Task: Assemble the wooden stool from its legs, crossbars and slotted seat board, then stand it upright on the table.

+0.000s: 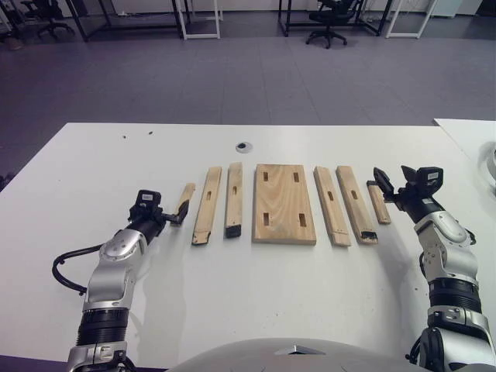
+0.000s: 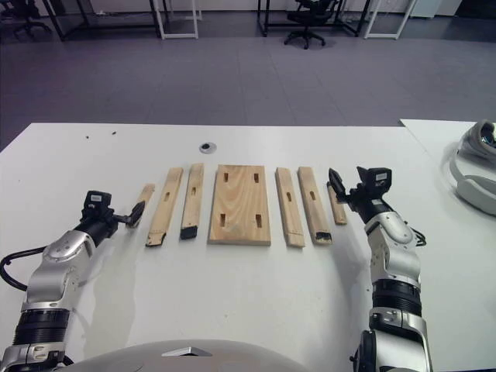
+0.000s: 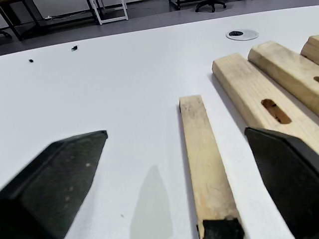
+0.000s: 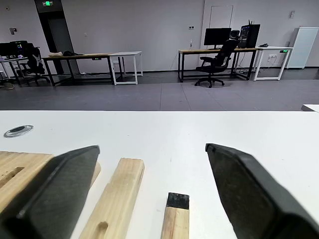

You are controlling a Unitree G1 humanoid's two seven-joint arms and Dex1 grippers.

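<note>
Left gripper (image 3: 174, 134), jaws apart, sits at the left crossbar (image 3: 205, 164). Right gripper (image 4: 152, 147), likewise apart, sits at the right crossbar (image 4: 175, 221). The board (image 1: 284, 203) lies in the middle of the table (image 1: 108, 163).

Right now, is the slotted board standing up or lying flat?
Flat. The seat board lies face up on the table, all four slots showing.

The seat board (image 1: 284, 203) is pale tan, the table (image 1: 116, 163) white, some legs (image 1: 234, 199) black-tipped.

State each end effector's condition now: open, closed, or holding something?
Left end effector: open, empty, near the leftmost short pale wooden crossbar.
Right end effector: open, empty, near the rightmost short pale wooden crossbar.
</note>
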